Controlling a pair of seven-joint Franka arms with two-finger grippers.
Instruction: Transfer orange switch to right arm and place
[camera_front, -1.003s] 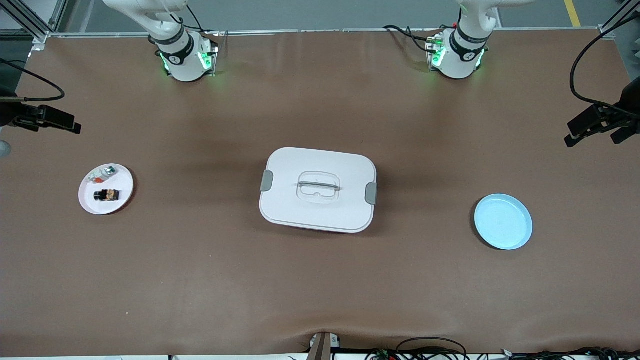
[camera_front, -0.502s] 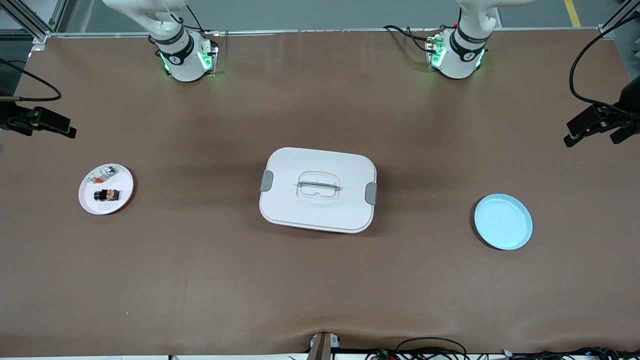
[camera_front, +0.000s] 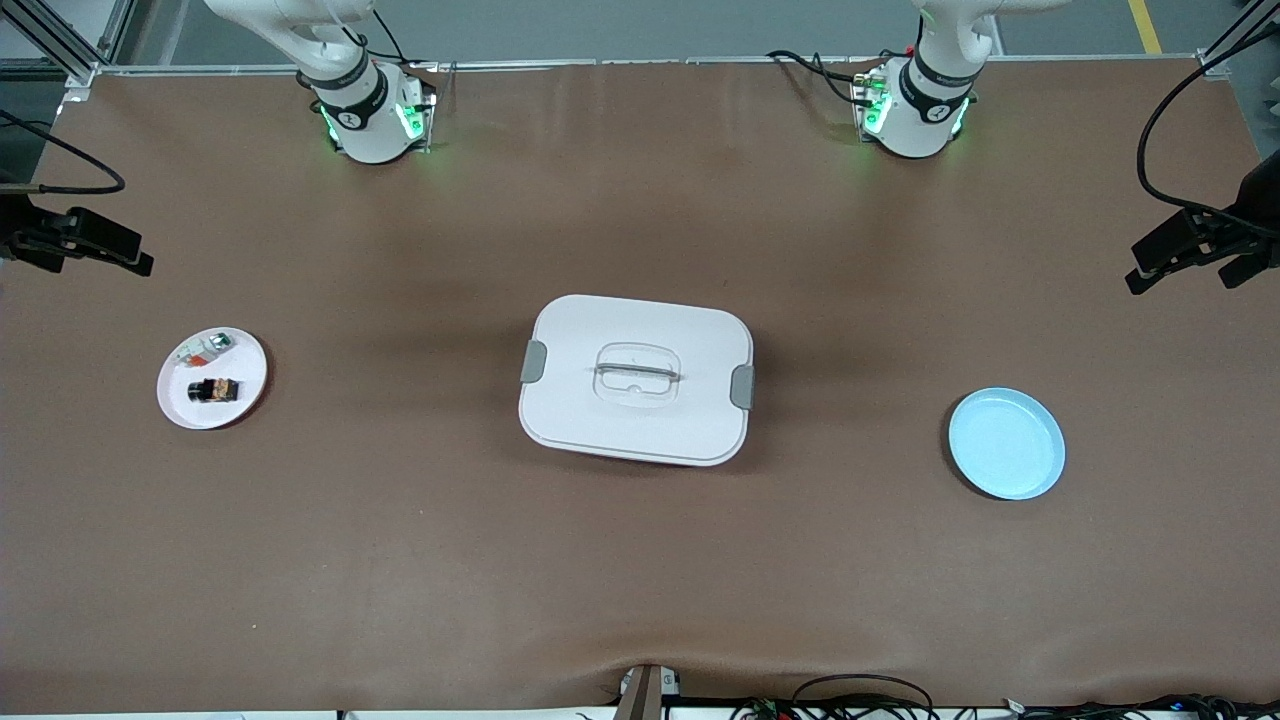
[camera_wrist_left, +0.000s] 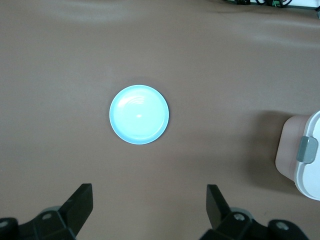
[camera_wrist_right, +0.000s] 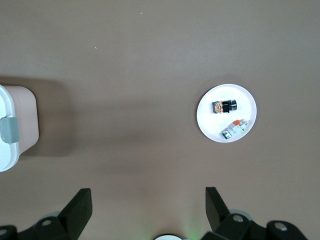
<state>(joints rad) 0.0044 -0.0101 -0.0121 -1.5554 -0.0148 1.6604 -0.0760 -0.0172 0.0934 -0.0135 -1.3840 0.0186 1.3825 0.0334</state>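
Orange switch: the orange switch (camera_front: 214, 389) (camera_wrist_right: 224, 106) is a small black block with an orange patch, lying on its side on the white plate (camera_front: 245, 400) (camera_wrist_right: 209, 121), on the part of the plate nearer the front camera.
White plate: round, flat on the table (camera_front: 400, 560) near the edge at the right arm's end, about halfway between the edge with the robot bases and the edge nearest the front camera.
Second piece: a small white-green-orange piece (camera_front: 204, 348) (camera_wrist_right: 234, 128) lies on the same plate, just beside the switch but apart from it, farther from the front camera.
White box: a lidded white box (camera_front: 636, 379) with grey side clips and a recessed handle sits at the middle of the table; one clipped end shows in each wrist view (camera_wrist_left: 306, 155) (camera_wrist_right: 11, 132).
Blue plate: a pale blue plate (camera_front: 1006, 443) (camera_wrist_left: 139, 114) lies near the edge at the left arm's end, slightly nearer the front camera than the box, with nothing on it.
Right gripper: the right gripper (camera_wrist_right: 148, 206) hangs high over bare table between the white plate and the box, fingers spread wide and holding nothing.
Left gripper: the left gripper (camera_wrist_left: 149, 205) hangs high over bare table near the blue plate, fingers likewise spread wide, grasping nothing.
Arms: both bases stand at the table's top edge in the front view.
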